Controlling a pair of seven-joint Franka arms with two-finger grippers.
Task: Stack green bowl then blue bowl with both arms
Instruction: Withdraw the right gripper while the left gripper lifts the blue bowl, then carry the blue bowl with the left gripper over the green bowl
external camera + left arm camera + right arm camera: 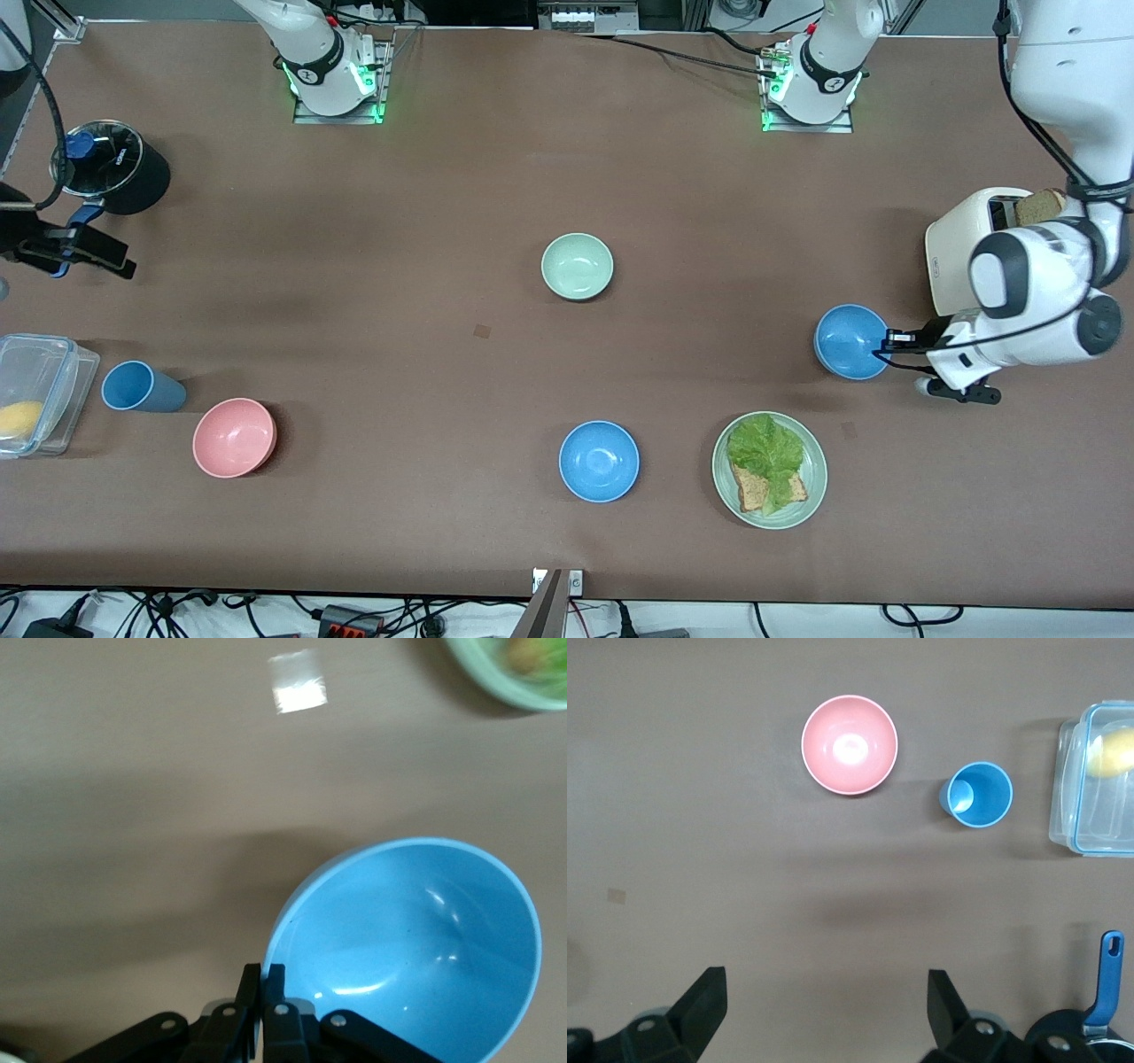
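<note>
Landmark: the plate (769, 521) on the worktop (372, 266). One bowl (598, 461) sits beside it toward the right arm's end. Another bowl (849, 341) is farther from the front camera, toward the left arm's end; a third (577, 265) lies farther still.

The front view looks steeply down across the brown table (372, 292) toward both arm bases. The left wrist view sits close over a tilted sky-blue plastic bowl (416, 948) (849, 341), seen in both. The right wrist view looks straight down from higher, sharing the round pink bowl (850, 744) (235, 437).
</note>
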